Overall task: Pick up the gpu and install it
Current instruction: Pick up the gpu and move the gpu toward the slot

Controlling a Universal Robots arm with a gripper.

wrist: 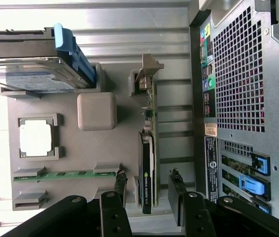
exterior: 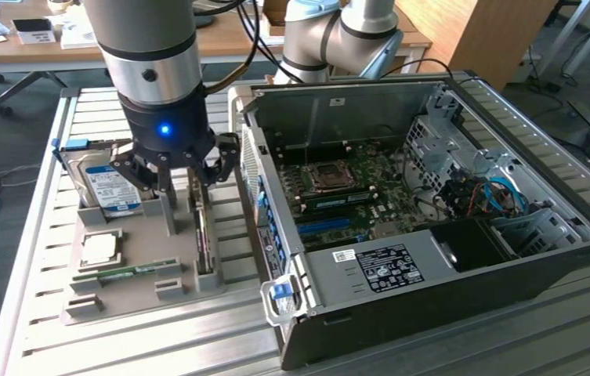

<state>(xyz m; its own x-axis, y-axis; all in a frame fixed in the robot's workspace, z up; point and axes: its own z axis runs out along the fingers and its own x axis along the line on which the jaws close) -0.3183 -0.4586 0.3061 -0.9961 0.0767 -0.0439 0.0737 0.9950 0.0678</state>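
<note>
Above the grey tray [wrist: 80, 153], the gripper [wrist: 148, 185] hung, fingers wide, flanking the gpu [wrist: 148, 143] standing on edge. Card judged light, stiff, fragile; best gripped across its black cooler [wrist: 146, 173].

The gpu [wrist: 147, 168], green with black cooler, stands edgewise in the grey tray [wrist: 124, 148].

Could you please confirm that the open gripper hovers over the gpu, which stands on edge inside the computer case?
Not quite: the wrist view shows the gpu standing on edge in the grey tray beside the computer case, not inside it. The open gripper does hover over it, one finger on either side.
</note>
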